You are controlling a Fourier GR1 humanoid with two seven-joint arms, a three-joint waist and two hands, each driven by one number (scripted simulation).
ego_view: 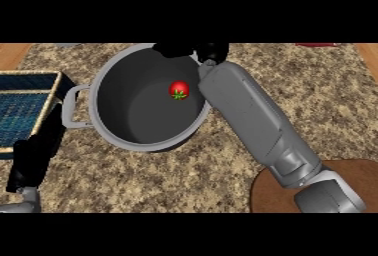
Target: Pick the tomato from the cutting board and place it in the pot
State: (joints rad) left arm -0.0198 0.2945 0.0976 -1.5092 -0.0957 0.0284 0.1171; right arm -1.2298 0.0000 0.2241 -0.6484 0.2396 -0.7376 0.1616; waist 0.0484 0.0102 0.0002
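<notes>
The speckled bench (pixel 221 180) carried everything, and the biggest thing on it was the grey pot (pixel 111 127), standing upright with a side handle toward the left. Left of the pot sat a woven basket (pixel 29 80) with a blue lining, and at the lower right a round brown cutting board (pixel 266 192) showed bare beside the right forearm. The right arm stretched diagonally across the pot's right rim, its right hand (pixel 210 51) dark at the pot's far edge. Its fingers (pixel 171 49) looked spread rather than curled, and they held nothing. The left hand (pixel 33 157) rested low at the left edge, its fingers straight, their tips right beside the pot's handle. Smallest of all, the tomato (pixel 179 90) lay inside the pot against the inner wall (green stem showing), just below and slightly left of the right hand, free of it. By my judgement the placing was done, and the right arm needed only to lift clear of the rim.
</notes>
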